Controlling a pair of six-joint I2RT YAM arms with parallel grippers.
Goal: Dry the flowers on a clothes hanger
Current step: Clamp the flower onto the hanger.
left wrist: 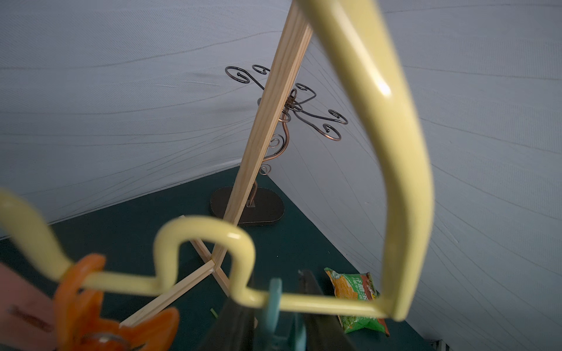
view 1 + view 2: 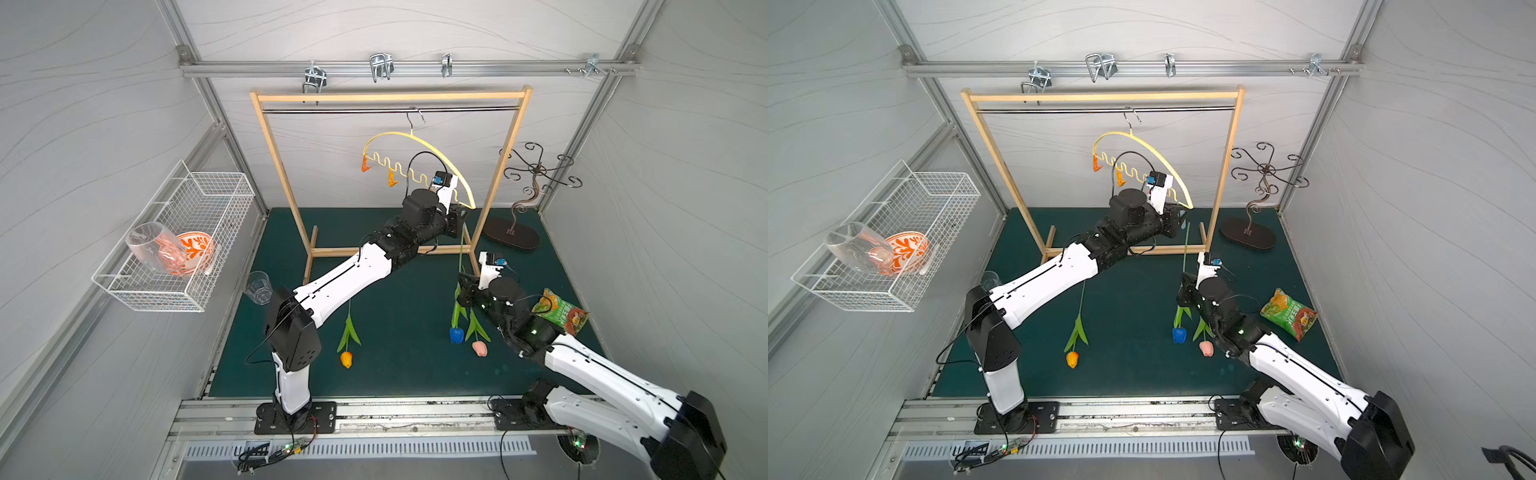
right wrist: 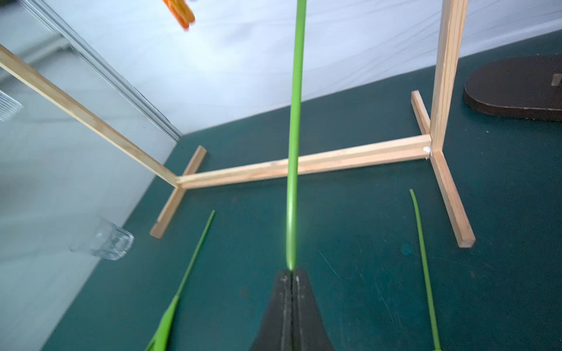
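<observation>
Found the clothes hanger hooked on the metal rail of the wooden rack, which stands along the far edge of the worktop; hanger tilted down toward the far right corner. Noted the left end effector at the hanger's low end, closed on the teal clothespin, with an orange clothespin next along the wavy bar. Confirmed the right end effector clamped on the stem of the blue tulip, stem up, head down. Could not determine contact between stem tip and hanger. Recorded the orange tulip lying toward the front edge near the left arm's base, and the pink tulip lying just beside the blue head.
</observation>
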